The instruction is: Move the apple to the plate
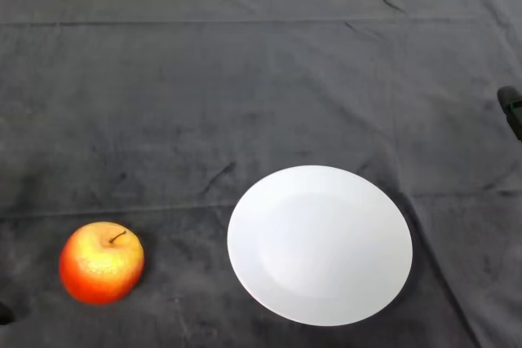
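A red and yellow apple [102, 262] with a short stem stands upright on the dark cloth at the lower left. A round white plate [320, 244] lies to its right, near the front middle of the table, with nothing on it. A strip of bare cloth separates the apple from the plate's left rim.
A dark wrinkled cloth [245, 95] covers the whole table. A small black object [511, 110] pokes in at the right edge. At the lower left edge sits a tiny dark shape [4, 313]; I cannot tell what it is.
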Controlling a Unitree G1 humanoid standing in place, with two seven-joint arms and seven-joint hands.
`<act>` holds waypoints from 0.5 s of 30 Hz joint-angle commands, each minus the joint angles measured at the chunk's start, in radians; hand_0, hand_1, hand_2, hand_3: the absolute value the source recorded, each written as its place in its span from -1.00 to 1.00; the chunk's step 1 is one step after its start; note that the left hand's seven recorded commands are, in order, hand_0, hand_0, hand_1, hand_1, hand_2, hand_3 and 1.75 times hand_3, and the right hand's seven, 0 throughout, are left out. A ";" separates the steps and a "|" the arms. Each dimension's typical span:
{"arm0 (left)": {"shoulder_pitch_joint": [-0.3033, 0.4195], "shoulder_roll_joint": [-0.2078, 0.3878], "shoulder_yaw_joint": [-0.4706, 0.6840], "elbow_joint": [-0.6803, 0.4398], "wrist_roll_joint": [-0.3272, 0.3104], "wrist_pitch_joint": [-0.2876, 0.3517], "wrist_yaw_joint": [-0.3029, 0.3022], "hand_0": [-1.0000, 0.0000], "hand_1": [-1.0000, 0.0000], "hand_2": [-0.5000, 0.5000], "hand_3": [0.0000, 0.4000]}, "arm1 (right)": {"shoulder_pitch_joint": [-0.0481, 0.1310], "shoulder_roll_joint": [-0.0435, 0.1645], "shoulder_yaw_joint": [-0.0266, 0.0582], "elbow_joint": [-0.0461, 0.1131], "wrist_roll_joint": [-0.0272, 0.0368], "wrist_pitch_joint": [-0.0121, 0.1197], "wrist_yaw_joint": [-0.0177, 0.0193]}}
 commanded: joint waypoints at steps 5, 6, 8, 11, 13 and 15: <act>-0.058 -0.037 -0.061 -0.027 0.028 -0.009 -0.029 1.00 1.00 0.00 -1.00 | -0.003 -0.002 -0.0295 -0.056 -0.0038 0.002 0.0096; -0.065 -0.044 -0.070 -0.022 0.031 -0.015 -0.031 1.00 1.00 0.00 -1.00 | -0.003 -0.002 -0.0297 -0.056 -0.0041 0.002 0.0095; -0.078 -0.058 -0.088 -0.014 0.037 -0.026 -0.034 1.00 1.00 0.00 -1.00 | -0.003 -0.001 -0.0302 -0.057 -0.0046 0.002 0.0093; -0.096 -0.075 -0.111 0.006 0.043 -0.048 -0.042 1.00 1.00 0.00 -1.00 | -0.003 -0.001 -0.0309 -0.058 -0.0054 0.002 0.0091; -0.107 -0.081 -0.122 0.019 0.042 -0.064 -0.051 1.00 1.00 0.00 -1.00 | -0.003 -0.001 -0.0313 -0.058 -0.0060 0.003 0.0090; -0.118 -0.086 -0.131 0.031 0.042 -0.078 -0.060 1.00 1.00 0.00 -1.00 | -0.003 -0.001 -0.0318 -0.058 -0.0065 0.003 0.0089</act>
